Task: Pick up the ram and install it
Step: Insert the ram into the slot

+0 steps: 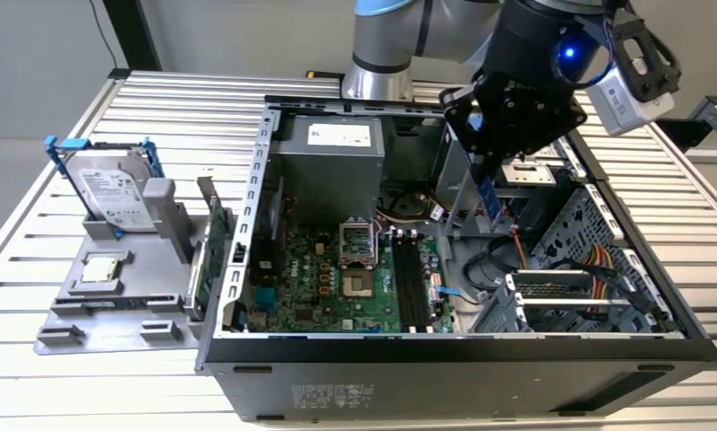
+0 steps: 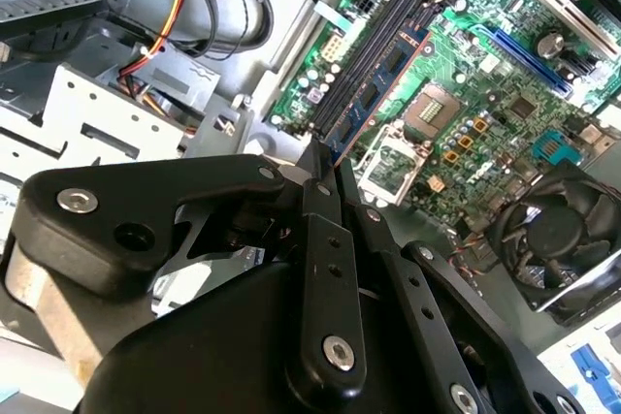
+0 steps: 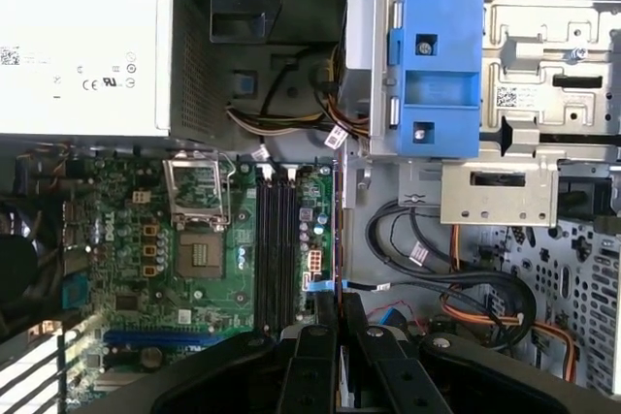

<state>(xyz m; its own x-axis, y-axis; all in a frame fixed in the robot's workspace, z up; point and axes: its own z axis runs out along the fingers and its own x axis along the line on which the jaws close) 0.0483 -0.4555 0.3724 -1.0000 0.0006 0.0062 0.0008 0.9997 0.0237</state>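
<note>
On the exterior view's left, a grey holder [image 1: 107,301] sits on the slatted metal counter [image 1: 47,180], carrying a silver hard drive [image 1: 110,196] in a blue frame and a small square chip [image 1: 100,270]. Just beside the holder's right edge, a green card [image 1: 217,241] stands on edge against the outer wall of the open computer case [image 1: 455,368]. Inside the case, the green motherboard [image 1: 323,287] lies flat, with its black memory slots [image 1: 411,283] running lengthwise toward the grey power supply [image 1: 330,166].

Further right in the exterior view, the arm reaches down into the case, above the region between the slots and the drive bays. The end effector [image 1: 488,193] is closed narrowly on the ram [image 1: 487,199], a thin blue-green stick held on edge and hanging clear of the board. In the second wrist view, the ram [image 2: 374,94] projects from the end effector [image 2: 325,157] above the slots [image 2: 364,55], not seated in any of them. In the first wrist view, the ram [image 3: 337,230] appears edge-on beside the slots [image 3: 275,249].
</note>
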